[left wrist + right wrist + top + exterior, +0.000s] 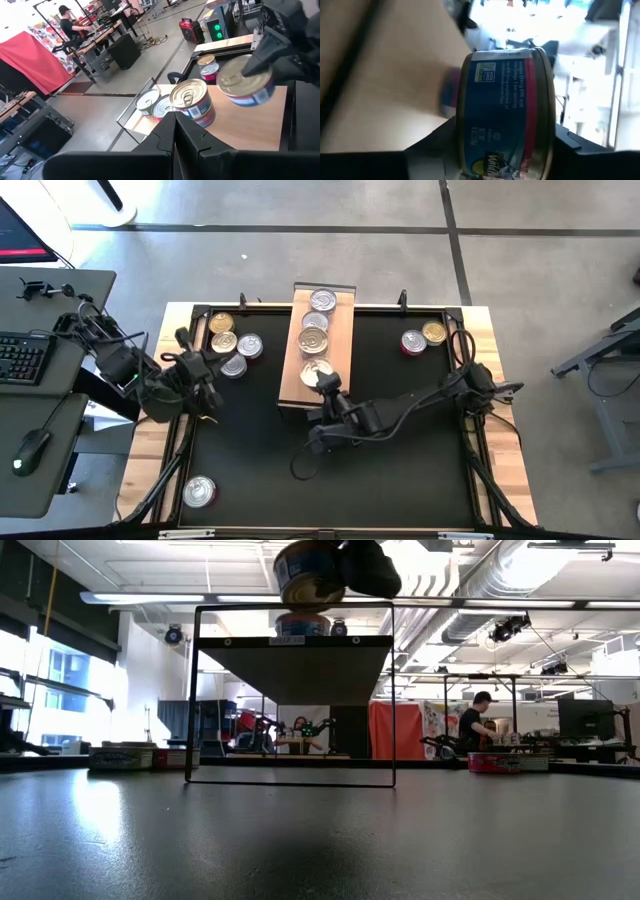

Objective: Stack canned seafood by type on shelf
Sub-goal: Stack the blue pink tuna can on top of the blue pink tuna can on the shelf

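The right claw (322, 383) gripped a can (324, 378) over the shelf (293, 375); three cans (315, 321) sat beyond it, seven still loose.

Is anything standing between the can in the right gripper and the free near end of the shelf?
Nothing visible does. The right gripper holds the can above bare wood at the shelf's near end; the other cans stand further along it.

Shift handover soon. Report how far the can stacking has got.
Done: three or four cans sit on the shelf. In hand: the right claw holds a blue-labelled can above the shelf. Left: four cans near the idle left claw, two at the far right, one near.
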